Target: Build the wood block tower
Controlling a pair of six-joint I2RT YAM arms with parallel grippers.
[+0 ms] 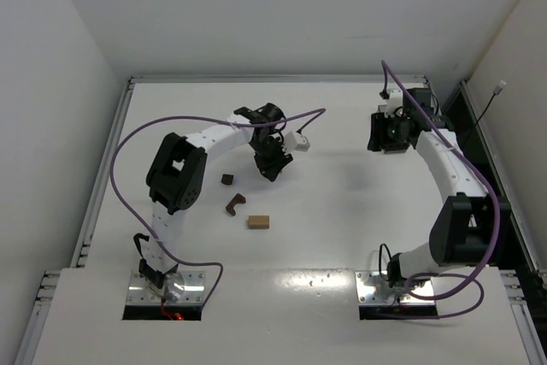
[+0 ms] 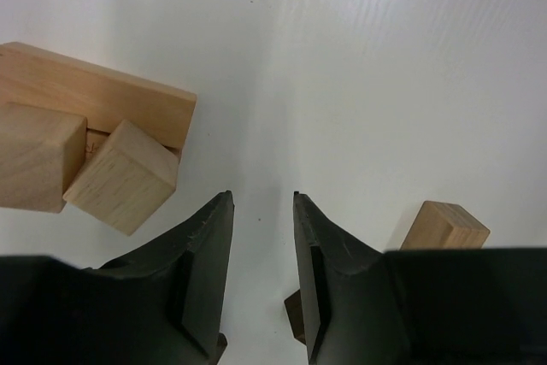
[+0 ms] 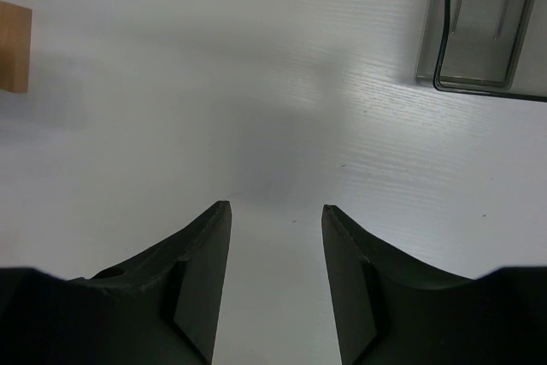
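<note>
In the top view my left gripper (image 1: 270,170) hangs over the table's middle. Close to its left and front lie a dark brown cube (image 1: 227,180), a dark brown notched piece (image 1: 234,203) and a tan block (image 1: 258,222). In the left wrist view the gripper (image 2: 261,198) is open and empty over bare table. A tan bar (image 2: 102,96) with two tan cubes (image 2: 124,177) against it lies at the left. Another tan block (image 2: 444,226) shows at the right, and a dark brown piece (image 2: 296,320) peeks from under the right finger. My right gripper (image 1: 376,134) (image 3: 275,207) is open and empty, far right.
In the right wrist view a translucent plastic bin (image 3: 483,27) lies at the upper right and a tan block's edge (image 3: 13,46) shows at the far left. Purple cables loop off both arms. White walls close in the table on three sides.
</note>
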